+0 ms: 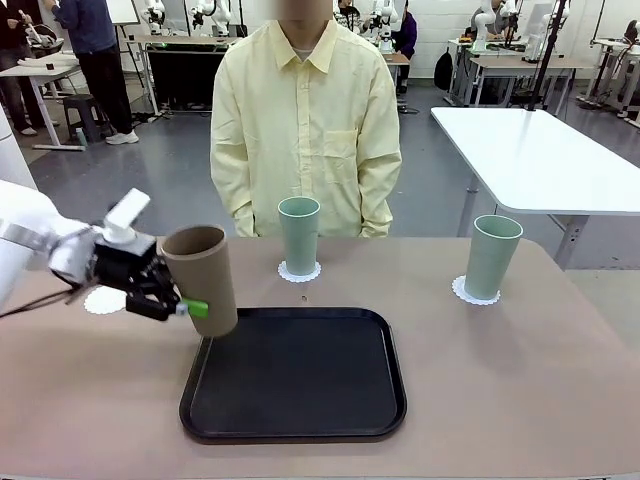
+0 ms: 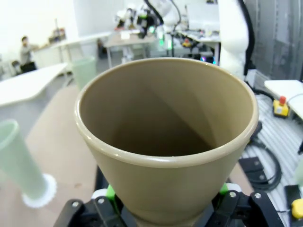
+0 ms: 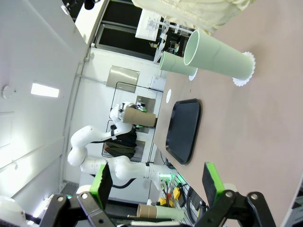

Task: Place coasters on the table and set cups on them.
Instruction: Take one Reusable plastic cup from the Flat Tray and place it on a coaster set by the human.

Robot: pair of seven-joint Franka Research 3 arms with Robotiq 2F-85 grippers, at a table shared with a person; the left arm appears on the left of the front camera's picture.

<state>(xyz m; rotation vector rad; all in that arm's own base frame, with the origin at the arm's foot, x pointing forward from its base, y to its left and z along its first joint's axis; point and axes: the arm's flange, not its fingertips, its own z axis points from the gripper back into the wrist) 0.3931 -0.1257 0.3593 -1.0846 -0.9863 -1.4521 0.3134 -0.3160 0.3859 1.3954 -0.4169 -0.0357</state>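
Brown and smooth, the last cup (image 1: 203,278) is up in the air, tipped a little, just left of the black tray (image 1: 295,373). The left gripper (image 1: 160,297) squeezes tight around its lower part, and the cup's open mouth faces the left wrist camera. Two green cups already stand on lacy white coasters past the tray: one (image 1: 298,235) behind the tray near the person, and one (image 1: 490,256) far to the right of the tray. One empty coaster (image 1: 105,300) lies on the table (image 1: 520,380) left of the tray, partly behind the arm. I think this is the last step. Next the cup must go upright, move left, and come down onto that coaster. The right gripper (image 3: 156,182) has its fingers wide apart and holds nothing. I can read no words or labels anywhere.
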